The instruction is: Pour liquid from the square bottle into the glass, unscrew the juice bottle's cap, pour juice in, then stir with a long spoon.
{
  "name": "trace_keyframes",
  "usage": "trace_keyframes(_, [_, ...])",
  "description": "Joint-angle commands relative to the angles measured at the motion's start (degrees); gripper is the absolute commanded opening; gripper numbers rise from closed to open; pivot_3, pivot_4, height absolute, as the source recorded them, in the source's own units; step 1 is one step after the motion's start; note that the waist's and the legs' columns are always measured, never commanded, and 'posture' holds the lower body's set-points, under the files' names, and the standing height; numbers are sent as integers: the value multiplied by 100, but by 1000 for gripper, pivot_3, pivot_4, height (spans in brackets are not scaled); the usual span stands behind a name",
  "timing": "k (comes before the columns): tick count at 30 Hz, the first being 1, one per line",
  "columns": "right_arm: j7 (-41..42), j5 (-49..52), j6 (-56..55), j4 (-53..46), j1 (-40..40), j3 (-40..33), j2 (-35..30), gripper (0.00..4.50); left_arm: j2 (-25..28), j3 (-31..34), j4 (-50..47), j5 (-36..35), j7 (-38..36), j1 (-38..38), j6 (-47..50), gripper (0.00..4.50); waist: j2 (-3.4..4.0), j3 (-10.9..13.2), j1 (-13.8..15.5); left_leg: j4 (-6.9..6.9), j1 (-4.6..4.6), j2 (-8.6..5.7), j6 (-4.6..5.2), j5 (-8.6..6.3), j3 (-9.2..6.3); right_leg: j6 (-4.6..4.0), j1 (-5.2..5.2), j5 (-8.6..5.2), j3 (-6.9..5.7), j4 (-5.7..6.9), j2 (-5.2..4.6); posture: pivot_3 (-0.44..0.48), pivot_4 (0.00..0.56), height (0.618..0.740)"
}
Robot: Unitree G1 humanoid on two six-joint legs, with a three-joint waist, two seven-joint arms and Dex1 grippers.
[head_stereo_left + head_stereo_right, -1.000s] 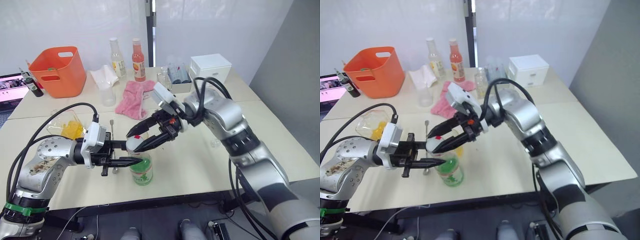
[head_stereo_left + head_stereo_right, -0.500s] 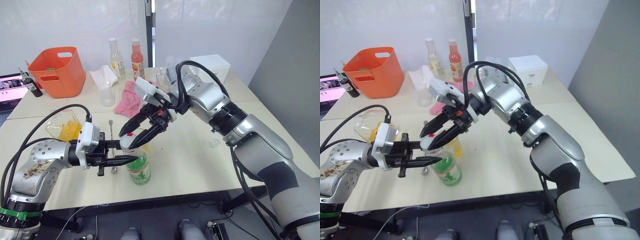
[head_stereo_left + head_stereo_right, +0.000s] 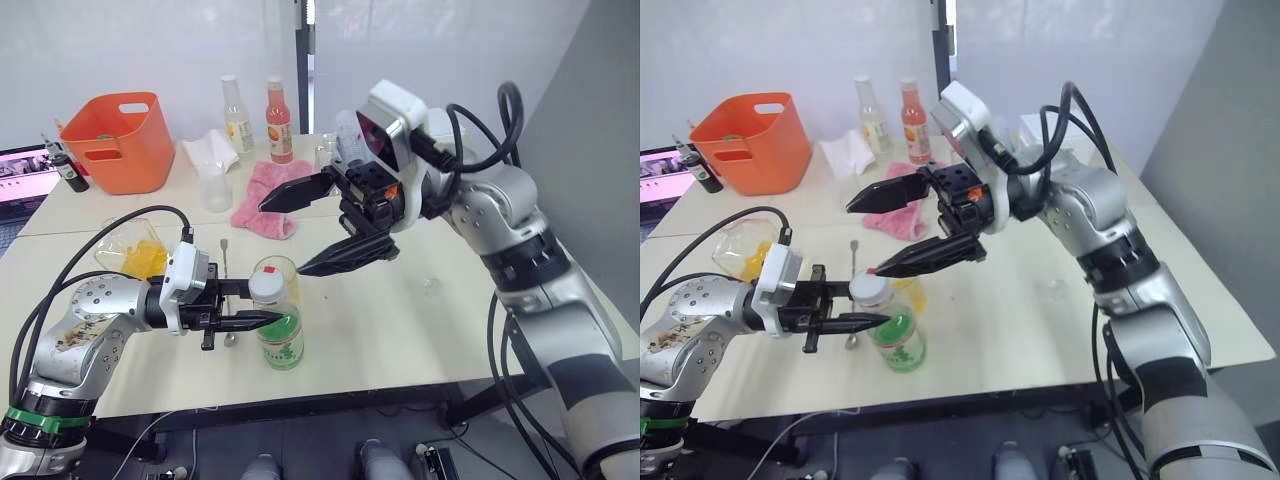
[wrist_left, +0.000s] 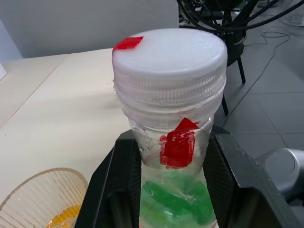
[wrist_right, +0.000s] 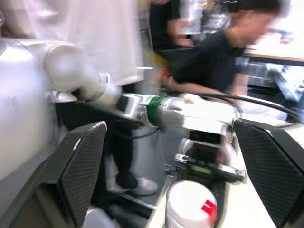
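Note:
The juice bottle [image 3: 281, 338] stands upright near the table's front edge, with green label and green liquid. Its white cap [image 3: 265, 284], with a red mark, sits on the bottle [image 4: 171, 61]. My left gripper [image 3: 258, 318] is shut on the bottle's neck just under the cap. My right gripper [image 3: 282, 238] hangs wide open and empty above and behind the bottle. The ribbed glass [image 3: 284, 270] stands right behind the bottle with yellow liquid in it. The long spoon [image 3: 226, 290] lies flat on the table beside my left gripper. A clear vessel with yellow liquid, perhaps the square bottle [image 3: 134, 252], is at the left.
At the back stand an orange basket [image 3: 110, 140], a pale yellow bottle [image 3: 233, 115], an orange-red bottle [image 3: 277, 120], a white box [image 3: 420, 130] and a clear cup [image 3: 215, 190] by a white tissue [image 3: 213, 150]. A pink cloth [image 3: 268, 200] lies mid-table. A person [image 5: 213, 66] stands near my left arm.
My right gripper has come off the cap, risen and swung back, and its fingers have spread wide. The cap stays on the bottle. My left gripper still holds the neck.

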Motion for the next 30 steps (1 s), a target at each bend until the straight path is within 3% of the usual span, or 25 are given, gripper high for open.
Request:
trace_keyframes(1, [-1810,197,982,-1419,556,-634,-49,4484,0,-174,96,201,-40,14,72,1400,0,0,13,0,-1,0,0,0,0,-1,0,-1,0,1,-1,0,150,739])
trace_keyframes(6, [-3650,1073,2148,-2667,1373,-1220,89,4484,-47,-267,201,232,-76,-88,54,1400,0,0,59,9,-10,-4,0,0,0,0,1,0,1,-6,-5,0,150,739])
trace_keyframes(12, [-3498,691,2257,-3102,1505,-1022,-159,4484,-92,-344,431,292,-221,-228,-22,1400,-1,0,108,9,-6,-3,0,0,1,0,5,0,1,-9,-3,0,150,739])
trace_keyframes(30, [-3854,-146,2329,-3214,1626,-641,454,4484,-84,-361,492,309,-404,-176,-142,1400,0,0,112,5,-5,-1,1,0,1,0,3,0,1,-10,-2,0,150,739])
